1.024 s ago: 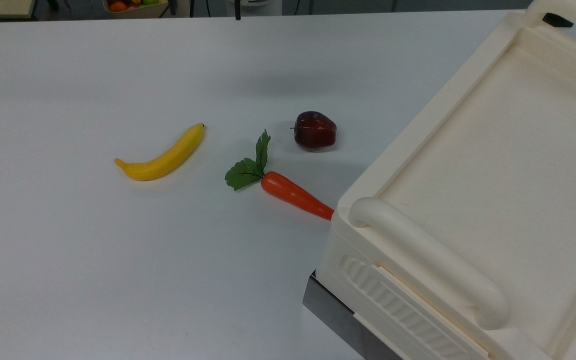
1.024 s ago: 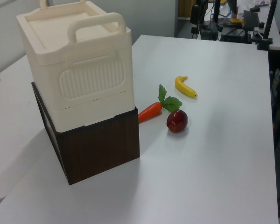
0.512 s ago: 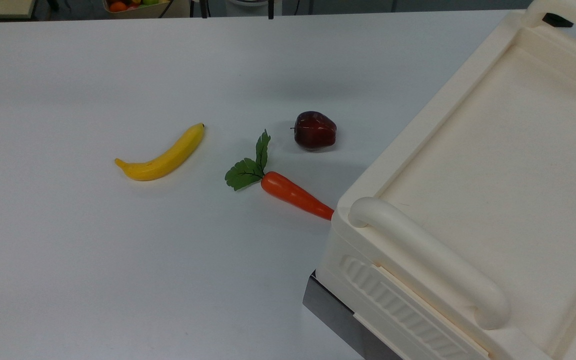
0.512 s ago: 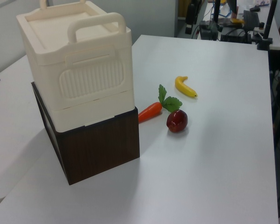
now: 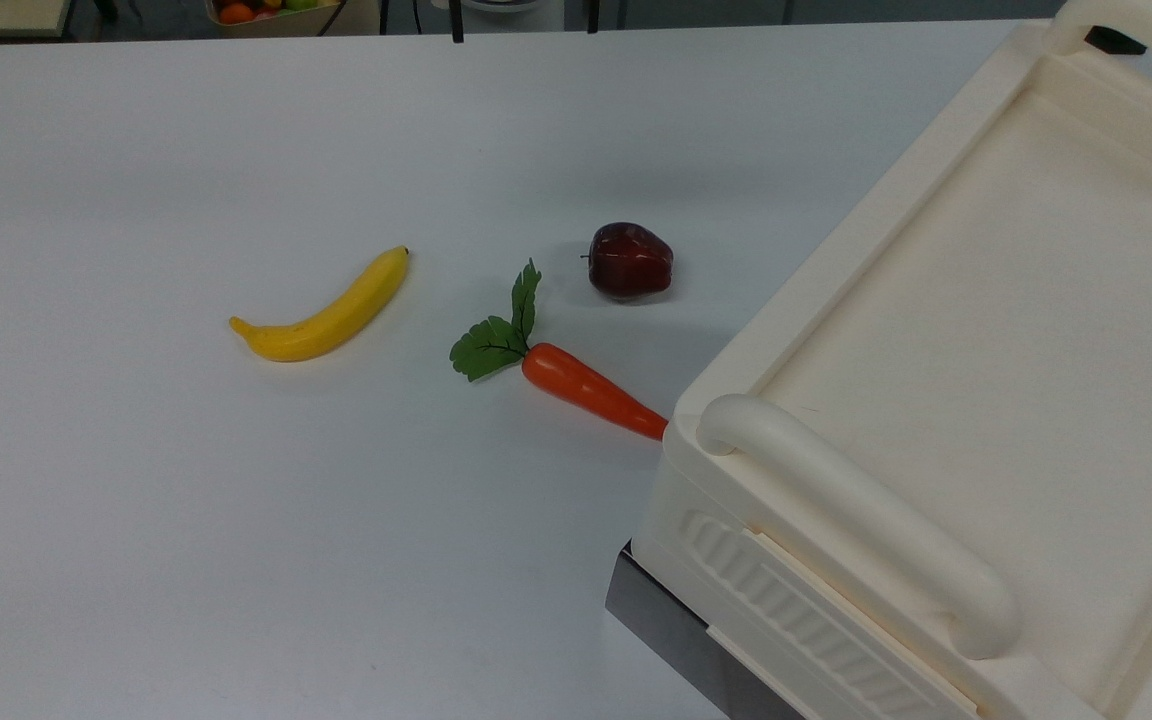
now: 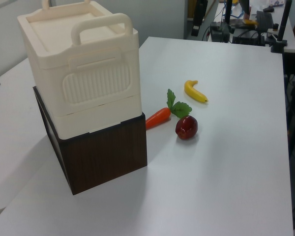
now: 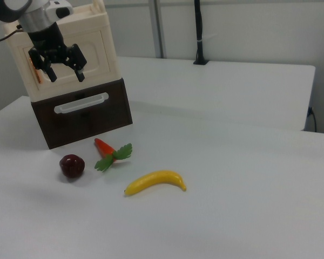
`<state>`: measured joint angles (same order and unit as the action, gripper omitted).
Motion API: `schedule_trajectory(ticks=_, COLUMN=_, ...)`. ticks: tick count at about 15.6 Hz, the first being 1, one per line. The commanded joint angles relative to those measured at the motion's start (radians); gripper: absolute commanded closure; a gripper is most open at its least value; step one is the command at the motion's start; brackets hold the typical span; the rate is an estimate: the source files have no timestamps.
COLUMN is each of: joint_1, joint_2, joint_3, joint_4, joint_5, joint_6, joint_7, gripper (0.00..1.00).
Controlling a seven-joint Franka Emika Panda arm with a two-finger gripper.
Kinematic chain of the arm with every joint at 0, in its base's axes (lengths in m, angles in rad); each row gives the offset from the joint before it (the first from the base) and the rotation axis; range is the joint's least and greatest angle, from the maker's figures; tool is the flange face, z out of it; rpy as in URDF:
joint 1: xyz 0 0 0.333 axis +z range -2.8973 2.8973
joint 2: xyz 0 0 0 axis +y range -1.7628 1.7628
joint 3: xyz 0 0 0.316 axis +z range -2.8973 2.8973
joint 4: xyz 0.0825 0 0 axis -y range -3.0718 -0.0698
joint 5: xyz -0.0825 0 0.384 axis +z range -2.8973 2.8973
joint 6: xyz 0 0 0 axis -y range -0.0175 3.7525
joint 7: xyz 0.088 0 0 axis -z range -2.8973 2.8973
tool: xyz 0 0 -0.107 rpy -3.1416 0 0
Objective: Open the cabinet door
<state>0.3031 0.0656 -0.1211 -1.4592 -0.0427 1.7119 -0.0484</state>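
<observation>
White surface [image 5: 236, 550] carrying banana [image 5: 326, 310], carrot [image 5: 586, 390], apple [image 5: 630, 261], end effector [image 7: 65, 73] hanging spread-fingered before cabinet door [image 7: 65, 51], grey room wall behind.

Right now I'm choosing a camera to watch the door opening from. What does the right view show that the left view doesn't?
Right view alone: the gripper, open, in front of the cabinet door, the copper strip at the right view's left edge of the door, and the white handle on the dark base's front.

Left view alone: the cabinet's ribbed side panel and its tray-like top with tube handles.

Both: cabinet on the dark base, carrot, apple and banana on the white table.
</observation>
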Motion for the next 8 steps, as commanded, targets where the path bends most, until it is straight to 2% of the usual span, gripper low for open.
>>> schedule_trajectory(ticks=1, joint_1=0.007, joint_2=0.010, joint_3=0.015, joint_4=-0.004, joint_5=0.014, joint_6=0.078, joint_7=-0.063, gripper=0.00)
schedule_trajectory(ticks=6, joint_1=0.024, joint_2=0.030, joint_3=0.017, joint_4=-0.006, joint_5=0.017, joint_6=0.167, joint_7=-0.197, gripper=0.00)
schedule_trajectory(ticks=8, joint_1=0.024, joint_2=0.051, joint_3=0.020, joint_4=-0.006, joint_5=0.053, joint_6=0.225, joint_7=-0.264, gripper=0.00)
